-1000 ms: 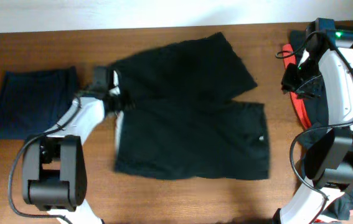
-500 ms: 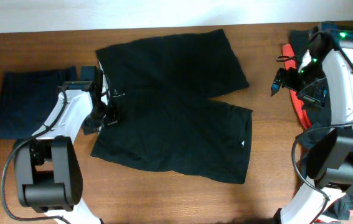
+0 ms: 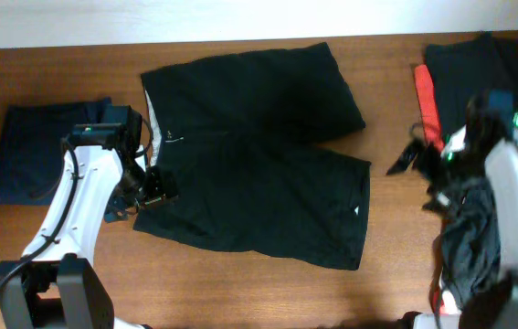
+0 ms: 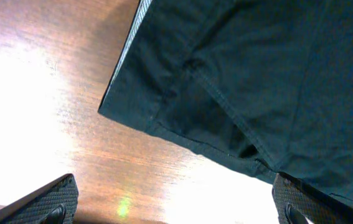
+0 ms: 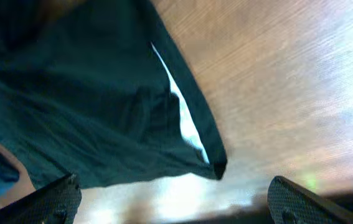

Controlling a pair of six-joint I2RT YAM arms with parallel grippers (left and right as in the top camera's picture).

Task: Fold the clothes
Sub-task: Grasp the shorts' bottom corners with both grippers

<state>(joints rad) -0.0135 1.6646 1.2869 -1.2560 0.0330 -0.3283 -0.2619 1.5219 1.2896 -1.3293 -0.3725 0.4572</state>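
At the centre of the table [image 3: 58,73] the shorts [image 3: 259,155] lie spread nearly flat. Their waistband [image 3: 150,105] faces nine o'clock and the two legs fan out toward two and four o'clock. A second ago they lay further toward three o'clock and more bunched. By half a second ago they had been pulled toward nine, and they have not shifted since.

What has changed most recently is the arms. The left gripper [image 3: 153,187] has slid from the middle of the waistband to the corner at about eight o'clock of the shorts. Its wrist view shows the fingers spread wide with nothing between them, hanging over bare wood just beside that corner.

The right gripper [image 3: 407,155] has swung in from the two o'clock edge of the table and now sits at three o'clock of the shorts, close to the leg hems. It is blurred in the overhead view, but its wrist view shows the jaws apart and empty. Its move uncovers a red garment [image 3: 426,100] and more black clothes [image 3: 487,64] waiting at two o'clock. A folded navy garment [image 3: 39,151] lies at nine o'clock.

I judge that straightening is done and both arms are lining up to take hold for the first fold.
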